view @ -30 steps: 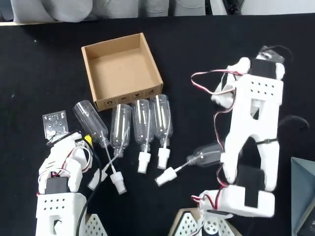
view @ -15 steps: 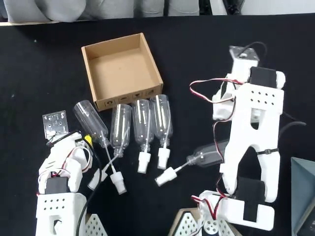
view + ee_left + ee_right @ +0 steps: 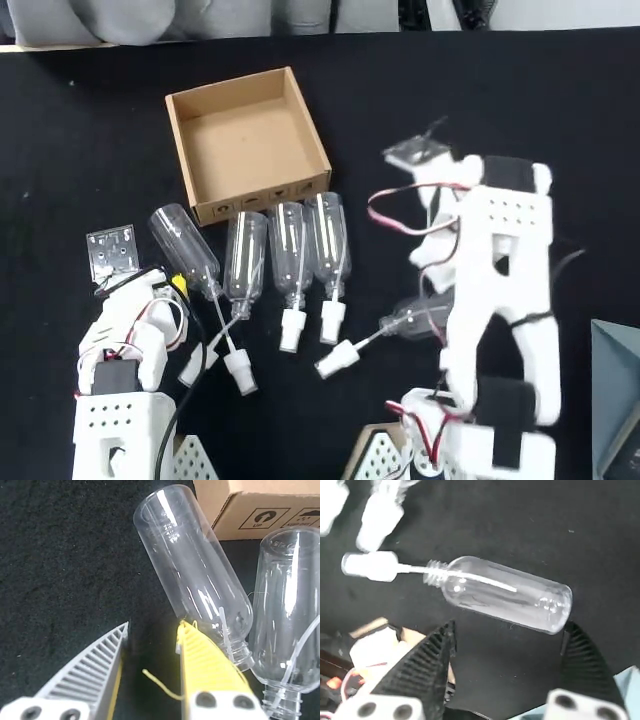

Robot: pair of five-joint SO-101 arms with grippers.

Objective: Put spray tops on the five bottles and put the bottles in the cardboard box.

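The cardboard box (image 3: 262,197) is set at the far side of the table, and no bottle is in it yet. Four bottles (image 3: 290,250) are laid in a row just beside it. A fifth bottle (image 3: 505,592) is laid on its side below the right gripper (image 3: 509,626), whose fingers are spread wide. The left gripper (image 3: 152,630) is only part open, just beside the neck of the end bottle (image 3: 192,565). The bottles are judged light, smooth and quick to roll, so the round middle is best held softly. The spray tops (image 3: 369,566) are left loose, with only thin tubes inside.
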